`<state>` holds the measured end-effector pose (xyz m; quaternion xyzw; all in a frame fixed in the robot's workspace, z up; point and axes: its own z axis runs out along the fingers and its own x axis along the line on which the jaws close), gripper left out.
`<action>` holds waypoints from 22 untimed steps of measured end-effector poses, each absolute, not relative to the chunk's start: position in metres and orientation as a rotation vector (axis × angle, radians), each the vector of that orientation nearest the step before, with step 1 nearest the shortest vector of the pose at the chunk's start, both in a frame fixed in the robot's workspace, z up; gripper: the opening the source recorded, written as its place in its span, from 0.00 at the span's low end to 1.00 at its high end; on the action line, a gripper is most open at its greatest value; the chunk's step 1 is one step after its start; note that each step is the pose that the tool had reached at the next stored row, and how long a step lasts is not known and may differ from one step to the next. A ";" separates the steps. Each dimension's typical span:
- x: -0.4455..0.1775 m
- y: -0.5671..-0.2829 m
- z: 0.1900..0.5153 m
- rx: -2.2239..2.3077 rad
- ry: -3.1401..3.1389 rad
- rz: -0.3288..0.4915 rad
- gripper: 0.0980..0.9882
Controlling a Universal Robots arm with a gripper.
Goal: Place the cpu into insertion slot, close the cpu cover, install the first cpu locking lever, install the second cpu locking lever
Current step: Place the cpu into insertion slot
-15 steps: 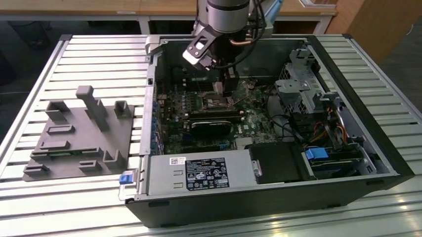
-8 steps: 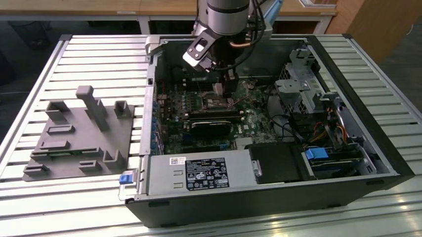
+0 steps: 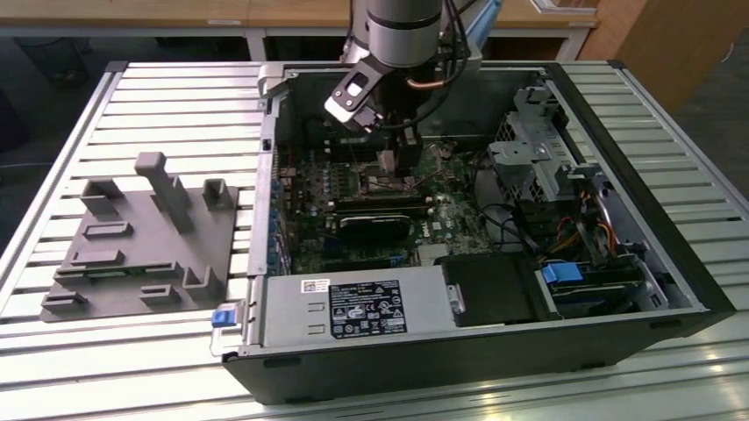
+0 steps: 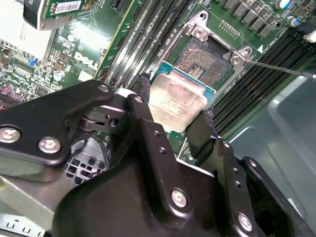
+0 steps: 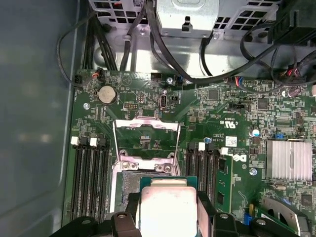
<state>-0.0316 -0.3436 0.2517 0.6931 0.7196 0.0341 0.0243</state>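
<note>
The jaws pinch the cpu [image 4: 177,101] by opposite edges, near the open insertion slot [image 4: 205,57]. It is likely light, rigid and slick-topped, with a delicate underside, so an edge hold suits it.

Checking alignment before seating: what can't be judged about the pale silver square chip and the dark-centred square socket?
Pale silver square cpu, clamped in the black gripper: underside faces away in both wrist views.
Dark-centred insertion slot: near part covered by the cpu, first wrist view.
Height above slot: the black gripper blocks the exterior view.
</note>
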 end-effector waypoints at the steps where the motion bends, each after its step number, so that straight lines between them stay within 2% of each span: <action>1: -0.032 -0.344 0.251 2.145 2.226 0.106 0.50; 22: -0.035 -0.331 0.228 2.145 2.226 0.106 0.50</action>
